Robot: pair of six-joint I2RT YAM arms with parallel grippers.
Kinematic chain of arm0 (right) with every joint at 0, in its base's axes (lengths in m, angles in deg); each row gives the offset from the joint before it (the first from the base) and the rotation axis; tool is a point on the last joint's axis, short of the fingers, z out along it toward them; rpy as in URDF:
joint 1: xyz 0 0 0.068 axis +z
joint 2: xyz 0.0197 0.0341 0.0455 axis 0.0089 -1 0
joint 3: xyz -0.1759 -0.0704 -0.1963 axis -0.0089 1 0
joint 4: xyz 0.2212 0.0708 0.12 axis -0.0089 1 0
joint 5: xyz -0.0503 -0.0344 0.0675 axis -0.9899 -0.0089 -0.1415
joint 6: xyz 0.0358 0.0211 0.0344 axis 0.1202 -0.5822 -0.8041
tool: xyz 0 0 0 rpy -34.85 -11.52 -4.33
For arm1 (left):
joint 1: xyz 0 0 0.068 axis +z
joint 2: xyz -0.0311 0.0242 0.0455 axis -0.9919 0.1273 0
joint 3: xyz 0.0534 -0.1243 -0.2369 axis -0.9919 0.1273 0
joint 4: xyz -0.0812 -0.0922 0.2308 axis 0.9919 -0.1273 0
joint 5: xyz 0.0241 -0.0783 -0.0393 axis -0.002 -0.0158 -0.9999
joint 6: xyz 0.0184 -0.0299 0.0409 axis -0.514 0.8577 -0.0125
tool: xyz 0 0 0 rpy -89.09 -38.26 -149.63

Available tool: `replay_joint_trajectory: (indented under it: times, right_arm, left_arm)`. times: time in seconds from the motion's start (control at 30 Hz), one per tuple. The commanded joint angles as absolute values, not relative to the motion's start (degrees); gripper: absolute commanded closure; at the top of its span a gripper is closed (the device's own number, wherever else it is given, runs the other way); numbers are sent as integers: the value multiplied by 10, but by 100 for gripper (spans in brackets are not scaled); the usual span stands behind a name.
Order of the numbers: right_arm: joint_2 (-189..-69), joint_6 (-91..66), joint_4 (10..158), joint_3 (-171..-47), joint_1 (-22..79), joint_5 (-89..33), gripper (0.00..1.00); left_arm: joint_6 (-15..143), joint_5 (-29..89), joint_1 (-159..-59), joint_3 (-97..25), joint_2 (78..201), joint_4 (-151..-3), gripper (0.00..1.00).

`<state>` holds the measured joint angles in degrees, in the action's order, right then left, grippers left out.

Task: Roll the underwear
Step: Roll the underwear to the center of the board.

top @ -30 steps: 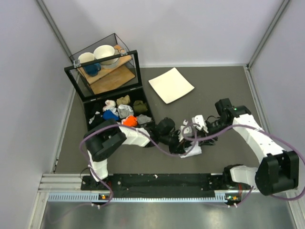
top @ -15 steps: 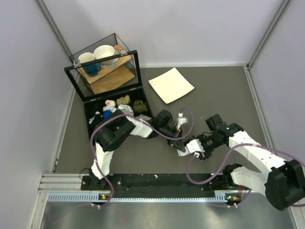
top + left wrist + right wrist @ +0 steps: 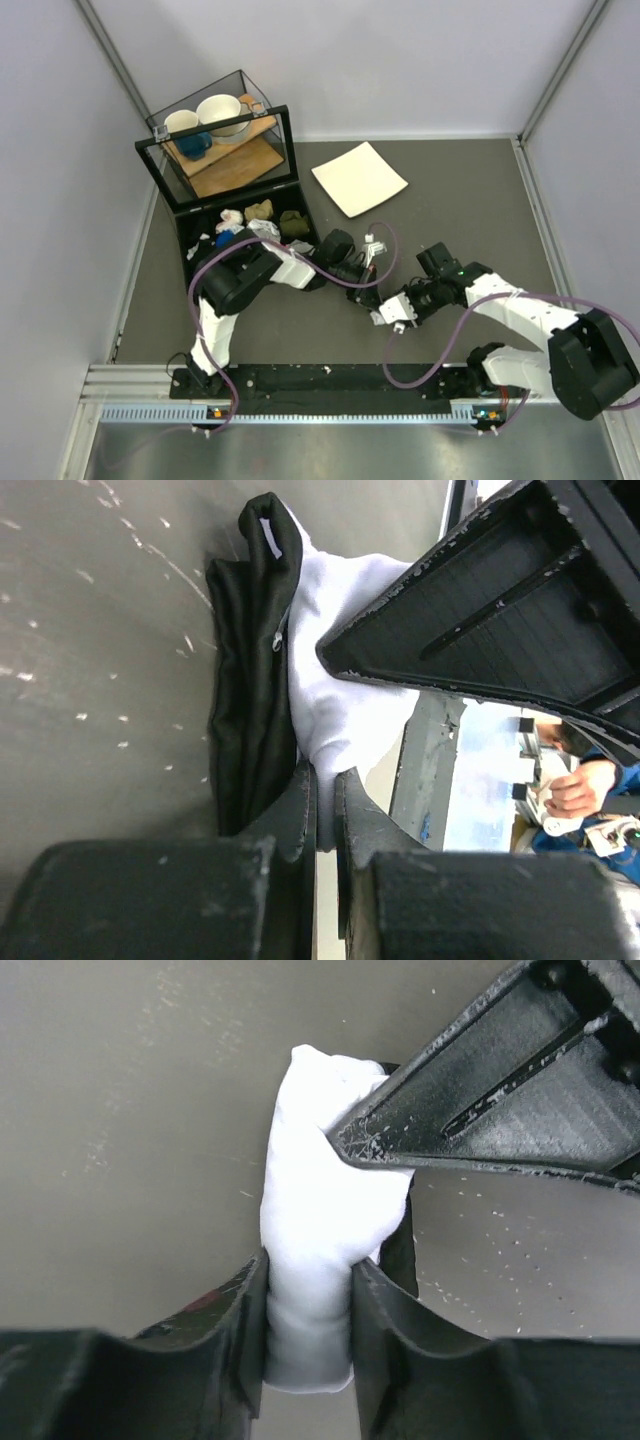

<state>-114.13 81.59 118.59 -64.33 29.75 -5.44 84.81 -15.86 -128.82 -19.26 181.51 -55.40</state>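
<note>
My left gripper point(image 3: 322, 780) pressed almost together, pinching a thin fold of the underwear point(image 3: 345, 705), my right gripper point(image 3: 308, 1272) clamped round the same white roll, bundle between both tools, grey table point(image 3: 130, 1110) beyond.

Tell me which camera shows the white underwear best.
Right wrist view: the underwear sits centred, a white bundle clamped in the right tool. The left wrist view shows it pinched and partly blocked by a black finger, beside black fabric. In the top external view it is mostly hidden.
</note>
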Motion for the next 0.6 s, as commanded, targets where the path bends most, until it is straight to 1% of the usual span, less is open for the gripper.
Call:
replay_joint_trajectory:
  times: [0.0,0.1,0.23,0.37,0.57]
  right_arm:
    - [-1197,780,1206,-656,306,-88,76]
    - [-1224,767,1239,-684,306,-70,83]
    - [-1262,765,1327,-724,303,-33,86]
    - [-1297,769,1379,-762,292,1,87]
    - [-1322,776,1394,-772,288,-5,87]
  left_arm:
    - [816,11,-1272,-141,1786,-565,98]
    - [803,26,-1272,-114,1726,-556,97]
    - [788,39,-1274,-83,1635,-565,97]
    - [773,31,-1276,-63,1593,-585,97]
    - [776,6,-1275,-27,1582,-572,97]
